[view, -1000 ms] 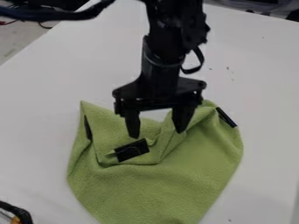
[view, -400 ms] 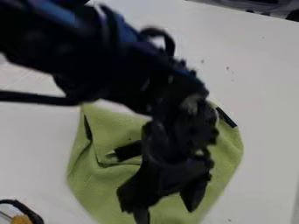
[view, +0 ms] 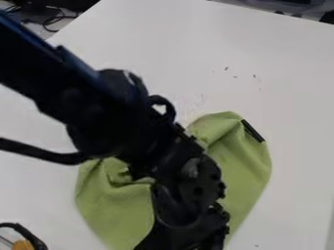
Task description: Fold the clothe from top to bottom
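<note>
Green textured cloth [view: 248, 171], camera view: lies rumpled on the white table [view: 287, 97], in the lower middle of the view, lower end running to the bottom edge. Folds are bunched at its upper left side; the right side lies smoother. The black robot arm [view: 104, 107] enters from the upper left and crosses the cloth. The gripper [view: 186, 238] is over the lower part of the cloth, at the bottom edge. Whether its jaws are apart, together or closed on fabric cannot be told.

Handling, as assessed: light, limp and soft, with a slightly rough nap that should grip well and not slip. Breakage is no concern; bunching and dragging are. Recommended hold: a shallow pinch at the raised upper edge, near the dark strip [view: 252, 131], then a low carry towards the lower end. A grab at mid-cloth would probably gather the layers.

Markings: the dark strip on the upper right edge may be a label or trim. No writing legible on it. No brand identified.
</note>
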Action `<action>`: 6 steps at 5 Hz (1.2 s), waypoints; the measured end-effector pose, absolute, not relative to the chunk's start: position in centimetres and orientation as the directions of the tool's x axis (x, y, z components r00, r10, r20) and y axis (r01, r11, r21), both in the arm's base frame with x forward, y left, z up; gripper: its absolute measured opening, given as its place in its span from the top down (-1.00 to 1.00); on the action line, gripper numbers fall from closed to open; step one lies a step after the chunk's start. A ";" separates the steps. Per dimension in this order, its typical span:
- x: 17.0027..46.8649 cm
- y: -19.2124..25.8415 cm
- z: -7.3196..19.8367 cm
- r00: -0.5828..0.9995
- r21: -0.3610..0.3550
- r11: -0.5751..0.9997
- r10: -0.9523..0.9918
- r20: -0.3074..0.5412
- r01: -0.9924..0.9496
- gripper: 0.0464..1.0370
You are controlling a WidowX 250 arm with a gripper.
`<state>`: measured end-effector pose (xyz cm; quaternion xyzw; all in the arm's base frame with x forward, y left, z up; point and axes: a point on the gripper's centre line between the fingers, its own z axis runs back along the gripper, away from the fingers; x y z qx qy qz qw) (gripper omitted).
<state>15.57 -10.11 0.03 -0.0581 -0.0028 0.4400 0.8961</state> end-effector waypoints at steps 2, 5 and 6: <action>15.5 -10.2 -0.5 0.575 -0.132 0.567 0.818 -0.031 -0.813 -0.59; 15.7 -10.0 -0.3 0.571 -0.092 0.568 0.820 -0.020 -0.818 -0.32; 16.0 -9.6 0.7 0.586 0.032 0.586 0.810 -0.004 -0.810 0.05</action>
